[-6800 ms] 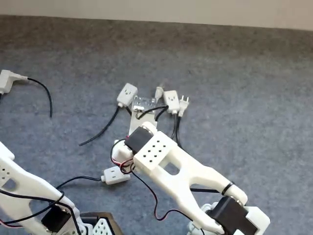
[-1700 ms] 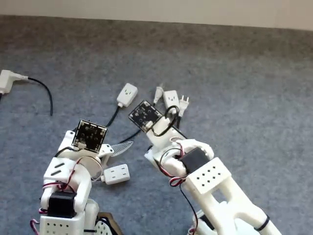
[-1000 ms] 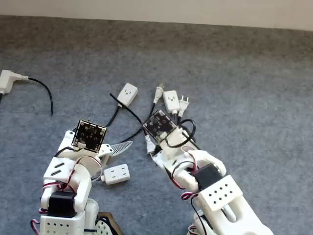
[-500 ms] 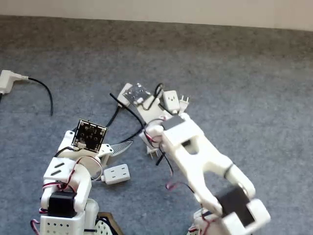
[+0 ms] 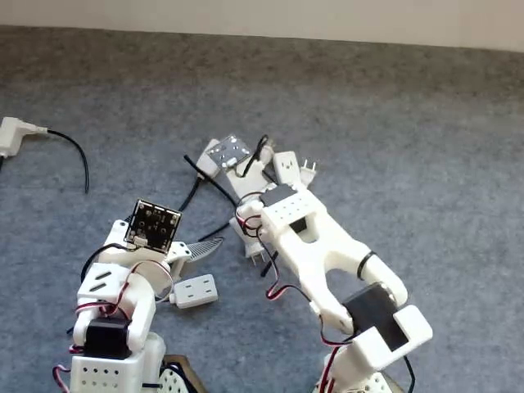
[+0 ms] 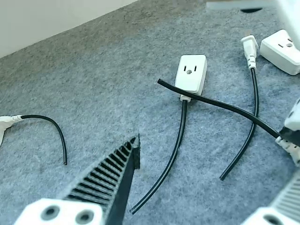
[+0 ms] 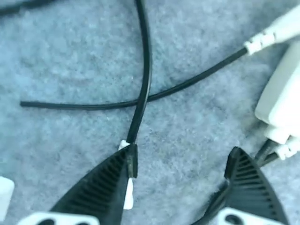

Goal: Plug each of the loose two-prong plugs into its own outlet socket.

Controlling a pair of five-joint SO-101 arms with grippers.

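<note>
A white two-prong plug (image 5: 255, 250) on a black cord (image 7: 142, 79) lies mid-table, right against one finger (image 7: 115, 180) of my right gripper (image 7: 183, 159), which stands open over the carpet. That cord crosses a second black cord (image 7: 187, 82). Beyond are a white outlet socket (image 6: 192, 72), another outlet (image 5: 286, 168) and a small plug (image 5: 308, 171). My left gripper (image 6: 201, 197) is open, its ribbed finger (image 5: 203, 246) just above a third outlet (image 5: 195, 291). A further plug (image 5: 11, 133) lies at the far left.
Grey carpet (image 5: 426, 139) covers the table, with free room to the right and at the back. A pale wall strip runs along the far edge. Loose black cords (image 6: 243, 136) trail between the two arms.
My right arm has shifted a little forward and to the right over the middle of the table, and the corded plug now lies on the carpet under it. The left arm has risen and moved sideways.
</note>
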